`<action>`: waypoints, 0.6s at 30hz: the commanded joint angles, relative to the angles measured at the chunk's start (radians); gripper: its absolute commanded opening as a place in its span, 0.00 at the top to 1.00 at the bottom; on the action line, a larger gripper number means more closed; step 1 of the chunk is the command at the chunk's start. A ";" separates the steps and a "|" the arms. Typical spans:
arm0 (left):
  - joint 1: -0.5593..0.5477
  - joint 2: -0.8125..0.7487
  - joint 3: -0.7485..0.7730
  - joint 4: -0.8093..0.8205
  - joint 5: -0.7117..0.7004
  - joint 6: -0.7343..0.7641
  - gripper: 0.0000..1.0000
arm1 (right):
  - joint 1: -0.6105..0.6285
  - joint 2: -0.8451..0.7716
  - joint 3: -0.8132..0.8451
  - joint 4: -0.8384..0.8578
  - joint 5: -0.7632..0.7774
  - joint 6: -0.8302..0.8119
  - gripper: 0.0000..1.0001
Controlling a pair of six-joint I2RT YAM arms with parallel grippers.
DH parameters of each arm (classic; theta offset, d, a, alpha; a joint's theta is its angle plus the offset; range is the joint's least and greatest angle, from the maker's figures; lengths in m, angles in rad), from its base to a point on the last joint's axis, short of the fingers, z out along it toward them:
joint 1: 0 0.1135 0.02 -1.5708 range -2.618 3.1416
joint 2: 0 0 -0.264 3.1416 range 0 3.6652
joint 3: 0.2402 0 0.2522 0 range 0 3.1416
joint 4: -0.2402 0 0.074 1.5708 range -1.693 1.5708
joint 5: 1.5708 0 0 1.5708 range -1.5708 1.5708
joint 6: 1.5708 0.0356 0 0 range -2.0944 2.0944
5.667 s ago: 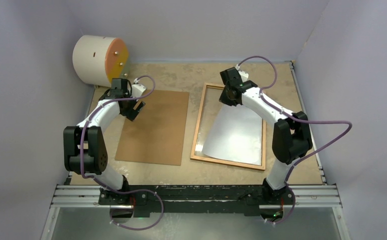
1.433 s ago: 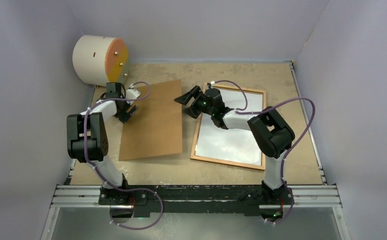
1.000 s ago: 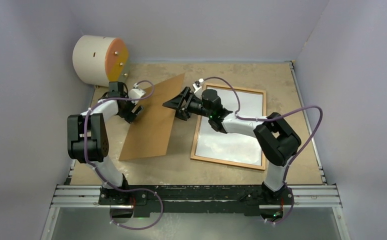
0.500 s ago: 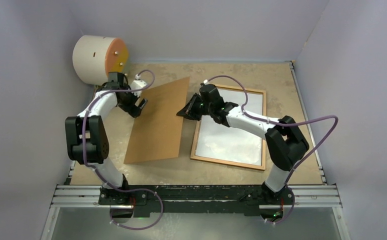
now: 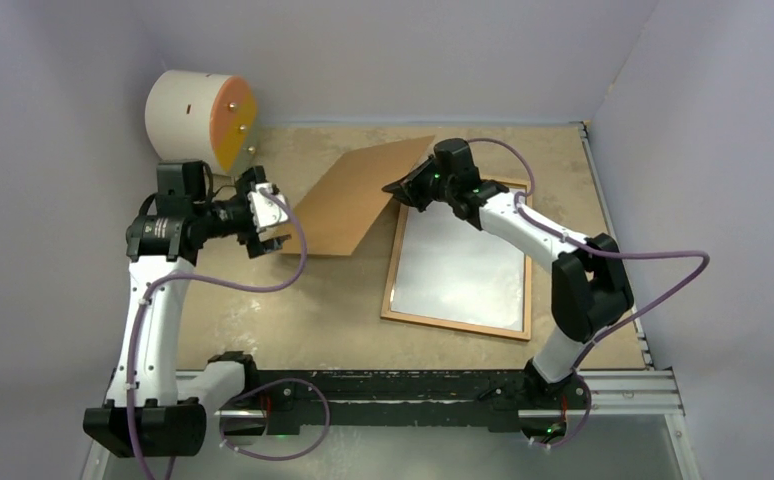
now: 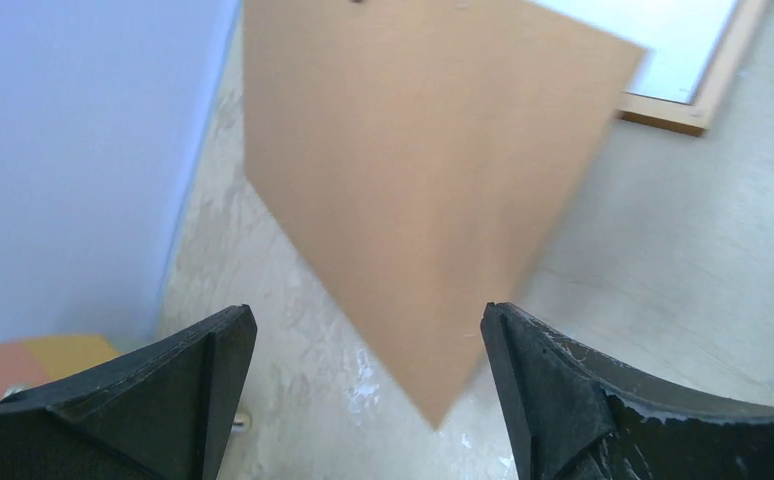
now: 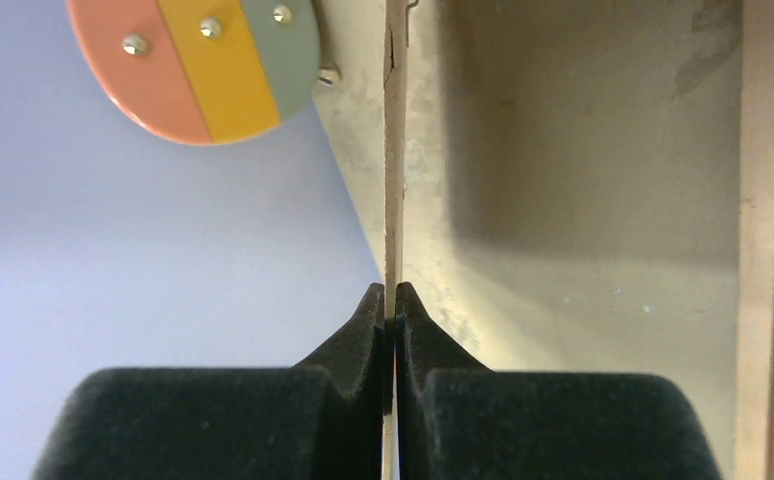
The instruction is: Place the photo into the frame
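The frame (image 5: 453, 325), thin orange-brown wood, lies flat on the right of the table. Inside it the photo (image 5: 458, 265) shows only as a white sheet. My right gripper (image 5: 400, 187) is shut on the edge of the plain brown backing board (image 5: 358, 205) and holds it tilted up, left of the frame's far corner. In the right wrist view the board's edge (image 7: 395, 150) runs straight up from the closed right gripper (image 7: 388, 300). My left gripper (image 5: 263, 222) is open, left of the board. In its wrist view the board's corner (image 6: 413, 200) points between the left gripper's fingers (image 6: 368, 320) without touching them.
A cream cylinder (image 5: 198, 120) with an orange-and-yellow end face lies at the back left corner, close behind my left arm. Walls close the table on the left, back and right. Bare table (image 5: 293, 310) shows below the board.
The right gripper closed on the board's edge and carried it up and toward the back. The left gripper rose and opened wider.
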 commanded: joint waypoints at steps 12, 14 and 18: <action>-0.059 -0.070 -0.186 0.036 -0.009 0.231 0.13 | 0.006 -0.100 -0.014 0.239 -0.031 0.318 1.00; -0.066 -0.070 -0.196 0.120 -0.026 0.184 0.14 | 0.012 -0.099 -0.018 0.247 -0.037 0.329 1.00; -0.071 -0.095 -0.242 0.284 -0.064 0.108 0.19 | 0.033 -0.090 -0.008 0.253 -0.045 0.330 1.00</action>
